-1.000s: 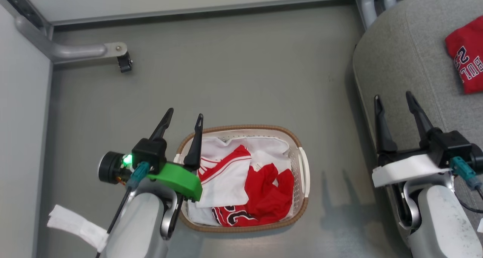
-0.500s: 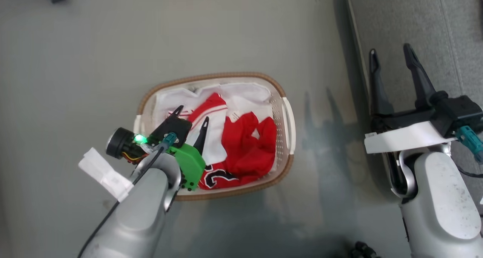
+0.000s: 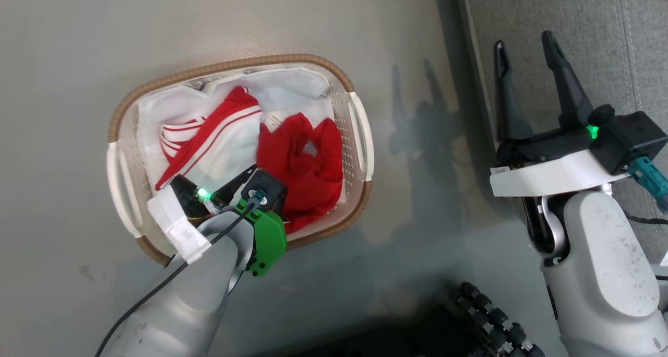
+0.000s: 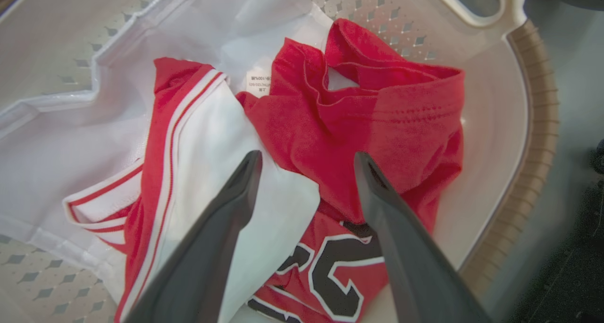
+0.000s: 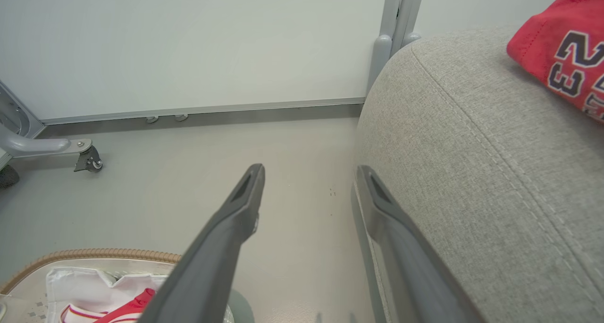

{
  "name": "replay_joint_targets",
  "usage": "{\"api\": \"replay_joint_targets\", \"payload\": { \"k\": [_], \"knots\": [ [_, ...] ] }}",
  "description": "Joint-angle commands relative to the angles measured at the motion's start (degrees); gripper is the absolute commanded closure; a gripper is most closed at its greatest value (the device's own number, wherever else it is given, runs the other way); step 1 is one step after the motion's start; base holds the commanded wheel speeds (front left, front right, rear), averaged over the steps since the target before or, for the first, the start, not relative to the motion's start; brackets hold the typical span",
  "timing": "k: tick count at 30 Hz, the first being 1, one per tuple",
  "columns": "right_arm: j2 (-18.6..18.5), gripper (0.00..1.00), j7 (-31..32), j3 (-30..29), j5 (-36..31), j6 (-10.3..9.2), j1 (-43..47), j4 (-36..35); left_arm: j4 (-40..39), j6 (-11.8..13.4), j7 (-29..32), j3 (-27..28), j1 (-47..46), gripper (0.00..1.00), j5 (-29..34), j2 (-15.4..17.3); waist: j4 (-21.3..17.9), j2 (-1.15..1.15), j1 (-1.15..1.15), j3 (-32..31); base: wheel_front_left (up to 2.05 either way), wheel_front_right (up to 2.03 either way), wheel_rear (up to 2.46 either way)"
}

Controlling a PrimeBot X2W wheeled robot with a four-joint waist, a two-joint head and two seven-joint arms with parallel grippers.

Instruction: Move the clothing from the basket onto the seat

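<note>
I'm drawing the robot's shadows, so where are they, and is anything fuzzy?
Head view: finger shadows of the right gripper fall on the floor between the basket and the seat. Left wrist view: fingers of the left gripper look soft-edged, the clothing sharp. Right wrist view: even light, no glare.

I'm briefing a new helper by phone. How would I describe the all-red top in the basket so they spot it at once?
On the floor beside the grey seat stands a white basket with a brown woven rim. In it, below the open left tool, lies the crumpled red top. It is solid red; the garment beside it is mostly white with red stripes.
</note>
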Motion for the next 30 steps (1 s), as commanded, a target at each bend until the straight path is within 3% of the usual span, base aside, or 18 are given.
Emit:
{"api": "replay_joint_targets", "payload": {
  "k": [1, 8, 17, 19, 21, 22, 30],
  "knots": [
    [-0.1, 0.0, -0.3, 0.2, 0.4, -0.08, -0.8, -0.6, 0.6, -0.3, 0.4, -1.0, -1.5, 0.0, 0.4, 0.1, -3.0, 0.0, -0.01, 3.3, 0.0, 0.0, 0.0],
    [-0.1, 0.0, -0.3, 0.9, 1.3, -0.08, -1.7, -1.7, 2.1, -0.4, 2.9, -10.5, -3.4, 0.0, -4.9, 0.1, -4.5, 0.0, -0.01, 5.5, 0.0, 0.0, 0.0],
    [-0.1, 0.0, -0.3, 1.3, 2.1, -0.08, -2.0, -2.3, 2.4, -0.4, 3.3, -15.7, -6.1, 0.0, -11.6, 2.2, -5.4, 0.0, -0.01, 7.0, 0.0, 0.0, 0.0],
    [-0.1, 0.0, -0.3, 1.4, 2.1, -0.08, -2.1, -2.2, 2.5, -0.4, 3.6, -17.0, -6.3, 0.54, -12.8, 2.3, -5.4, 0.0, -0.01, 7.0, 0.0, 0.0, 0.0],
    [-0.1, 0.0, -0.3, 1.5, 2.2, -0.08, -2.2, -1.9, 2.4, -0.4, 3.8, -18.1, -6.5, 0.77, -14.3, 2.6, -5.4, 0.0, -0.01, 6.9, 0.0, 0.0, 0.0],
    [-0.1, 0.0, -0.3, 1.5, 2.2, -0.08, -2.2, -1.8, 2.3, -0.4, 3.9, -18.7, -6.7, 1.0, -15.0, 2.7, -5.3, 0.0, -0.01, 6.9, 0.0, 0.0, 0.0],
    [-0.1, 0.0, -0.3, 1.0, 0.9, -0.08, -2.1, -1.1, 1.9, -0.4, 1.6, -21.3, -7.4, 1.0, -19.5, 3.1, -4.1, 0.0, -0.01, 4.9, 0.0, 0.0, 0.0]
  ]
}}
